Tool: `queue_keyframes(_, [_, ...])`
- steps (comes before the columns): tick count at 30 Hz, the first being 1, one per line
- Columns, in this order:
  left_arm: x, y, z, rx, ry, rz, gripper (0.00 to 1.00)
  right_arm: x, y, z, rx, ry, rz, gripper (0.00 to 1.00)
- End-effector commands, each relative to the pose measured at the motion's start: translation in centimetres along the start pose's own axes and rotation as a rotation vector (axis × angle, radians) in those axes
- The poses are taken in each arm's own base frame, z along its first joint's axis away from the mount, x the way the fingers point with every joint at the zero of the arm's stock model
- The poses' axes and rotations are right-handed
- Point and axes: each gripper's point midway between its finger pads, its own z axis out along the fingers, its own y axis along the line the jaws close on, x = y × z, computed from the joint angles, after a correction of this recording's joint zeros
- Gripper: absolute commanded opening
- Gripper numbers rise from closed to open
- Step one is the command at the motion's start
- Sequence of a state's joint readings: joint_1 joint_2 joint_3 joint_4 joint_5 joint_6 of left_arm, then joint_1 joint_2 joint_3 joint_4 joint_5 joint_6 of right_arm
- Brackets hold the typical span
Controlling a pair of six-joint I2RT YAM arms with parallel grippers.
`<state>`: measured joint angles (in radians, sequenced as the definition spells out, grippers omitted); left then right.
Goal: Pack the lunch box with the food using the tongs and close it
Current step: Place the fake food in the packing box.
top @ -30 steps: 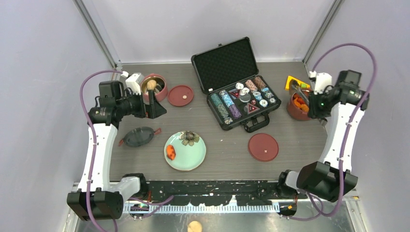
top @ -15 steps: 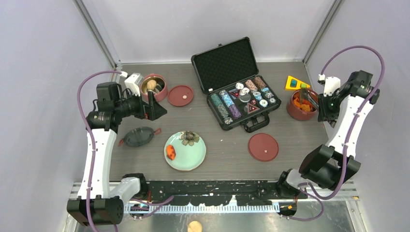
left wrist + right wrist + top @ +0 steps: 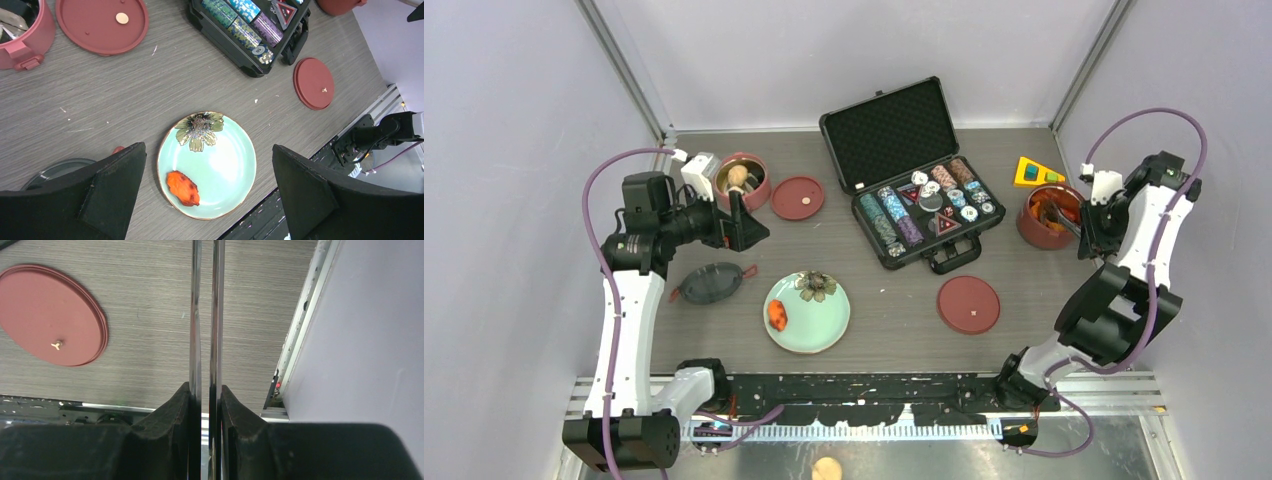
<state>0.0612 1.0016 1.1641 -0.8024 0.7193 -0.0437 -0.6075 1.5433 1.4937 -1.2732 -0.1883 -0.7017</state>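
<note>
Tongs [image 3: 196, 315] — pinched in right end effector [image 3: 205, 392] | arms nearly together

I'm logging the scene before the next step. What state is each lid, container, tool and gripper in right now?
Left bowl tier, uncovered, bun inside.
Right bowl tier, uncovered, orange food inside.
Far inner lid, off, lying flat.
Near inner lid, off, lying flat.
Dark top lid, off, lying flat.
Poker chip case, open.
Tongs, squeezed nearly shut.
Left gripper, jaws open, empty.
Right gripper, shut on tongs.
</note>
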Motion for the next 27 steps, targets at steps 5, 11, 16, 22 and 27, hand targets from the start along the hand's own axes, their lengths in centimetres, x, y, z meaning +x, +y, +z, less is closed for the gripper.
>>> queue_keyframes(5, [-0.9,-0.3,-0.3,0.009,-0.042,0.046,1.0,-1.9,-1.9,-1.4,0.025,-0.086,0.049,0.37])
queue_keyframes(11, [-0.9,-0.3,-0.3,0.013,-0.041,0.045,1.0,-3.0,-1.4,-3.8,0.023,-0.133,0.048,0.42])
queue_keyframes(16, [-1.0,-0.4,-0.3,0.014,-0.042,0.048,1.0,-4.2,0.2,-6.1,-0.034,-0.189,0.039,0.43])
queue_keyframes(22, [-1.0,-0.3,-0.2,0.017,-0.035,0.037,1.0,-6.7,6.2,-8.9,-0.134,-0.277,-0.076,0.46])
queue_keyframes(27, [-1.1,-0.2,0.0,0.013,-0.031,0.025,1.0,-8.5,14.4,-9.2,-0.201,-0.305,-0.27,0.47])
